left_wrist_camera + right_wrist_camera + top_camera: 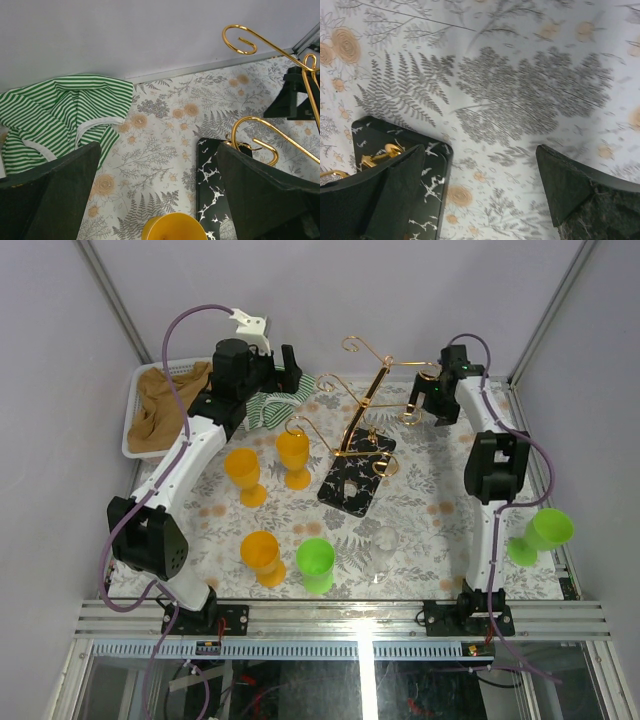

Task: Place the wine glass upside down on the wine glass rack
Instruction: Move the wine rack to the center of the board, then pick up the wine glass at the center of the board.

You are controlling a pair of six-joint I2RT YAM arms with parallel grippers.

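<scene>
Near the middle of the fern-printed counter (430,480) stands the wine glass rack (357,472), its black patterned base flat on the surface and its gold post rising with curled hooks at several heights. On the arm-base side of the rack, slightly to its right and apart from the base, the clear wine glass (384,552) stands on the counter, well away from both hands. Left of the rack, the left hand (287,368) hovers beside a green-striped cloth (60,107), its fingers spread wide and grasping nothing. Its wrist view shows a corner of the rack's base and two gold hooks next to one finger. Right of the rack, close to the hook tips, the right hand (428,400) hangs over the counter, likewise released and empty. In its wrist view a corner of the rack's base lies under one finger. Three orange goblets (294,458) and a green goblet (316,565) stand left of the rack, two of them close to its base. A white basket (135,405) holding a brown cloth (165,405) sits far to the rack's left.
</scene>
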